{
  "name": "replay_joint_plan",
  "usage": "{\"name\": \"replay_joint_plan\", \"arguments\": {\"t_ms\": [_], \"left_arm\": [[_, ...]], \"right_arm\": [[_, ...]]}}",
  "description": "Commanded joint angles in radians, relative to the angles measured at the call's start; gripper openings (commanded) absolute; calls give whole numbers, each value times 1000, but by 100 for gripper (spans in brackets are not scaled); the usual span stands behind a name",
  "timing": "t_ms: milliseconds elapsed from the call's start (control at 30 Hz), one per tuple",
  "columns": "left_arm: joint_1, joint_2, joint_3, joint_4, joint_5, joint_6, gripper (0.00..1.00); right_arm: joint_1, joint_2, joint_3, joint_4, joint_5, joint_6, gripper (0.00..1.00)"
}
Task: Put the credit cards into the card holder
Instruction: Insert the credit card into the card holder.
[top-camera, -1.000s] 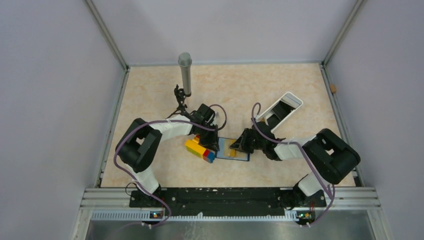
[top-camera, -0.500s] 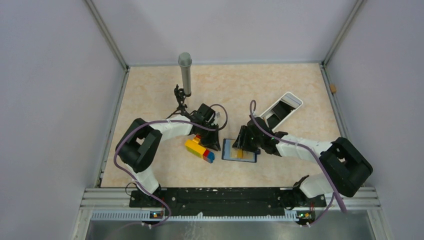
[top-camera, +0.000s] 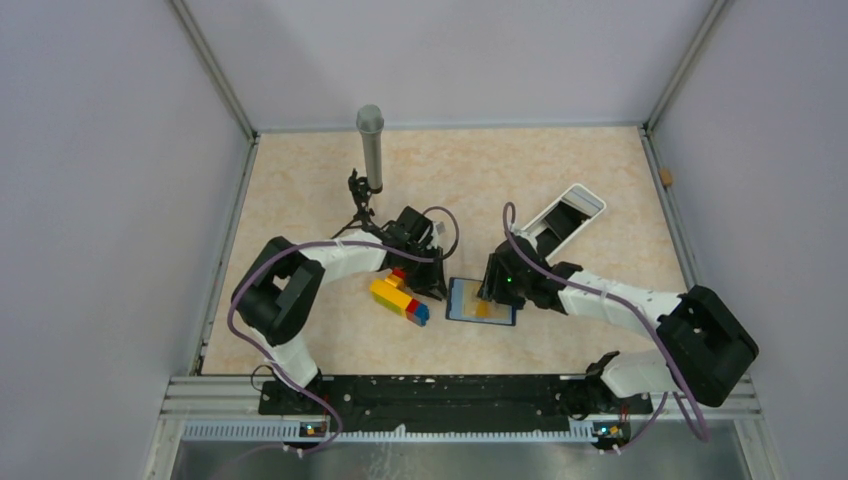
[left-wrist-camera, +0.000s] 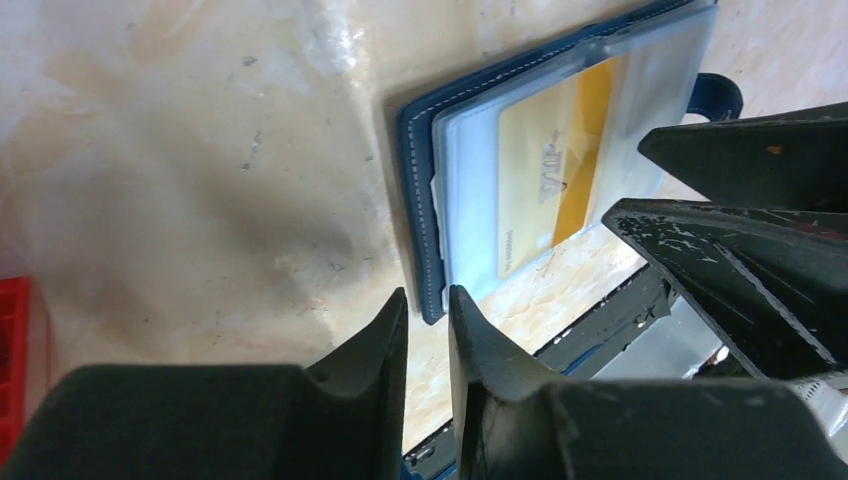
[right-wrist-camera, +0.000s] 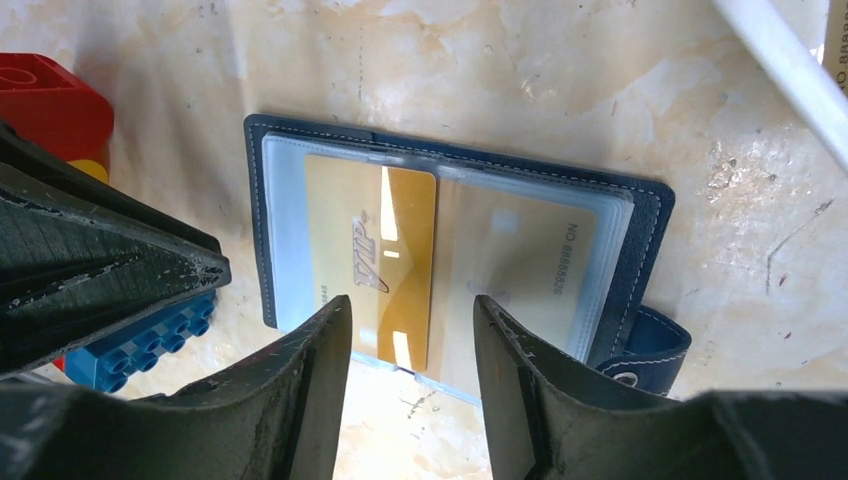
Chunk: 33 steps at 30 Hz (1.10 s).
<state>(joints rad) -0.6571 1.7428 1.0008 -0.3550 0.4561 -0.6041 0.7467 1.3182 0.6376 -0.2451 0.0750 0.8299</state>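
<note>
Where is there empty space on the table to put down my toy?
Bare beige tabletop lies far back between the grey cylinder on its stand and the white oblong plastic tray, and along the near edge. The middle is crowded: coloured toy bricks, open navy-blue card holder, left gripper, right gripper.

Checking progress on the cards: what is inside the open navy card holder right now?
A gold VIP card sits in the clear sleeves of the card holder; a paler card shows through the frosted sleeve beside it. Anything beneath them is covered.
</note>
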Motion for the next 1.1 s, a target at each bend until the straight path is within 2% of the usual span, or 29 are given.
{"name": "replay_joint_plan", "arguments": {"t_ms": [0,267,600,1067], "left_arm": [[-14,-35,7,62,38,-27,22],[-38,-11,-8,96,50,-54,23],[-43,4,-17,105,45,-63,22],[-48,-14,-29,133,56,-87,22]], "right_arm": [[14,-13,13,23,-18,-1,46],[21,60,17,56,-59,18,35],[41,83,30,84,-64,31,34],[84,112,77,166,-80,43,28]]}}
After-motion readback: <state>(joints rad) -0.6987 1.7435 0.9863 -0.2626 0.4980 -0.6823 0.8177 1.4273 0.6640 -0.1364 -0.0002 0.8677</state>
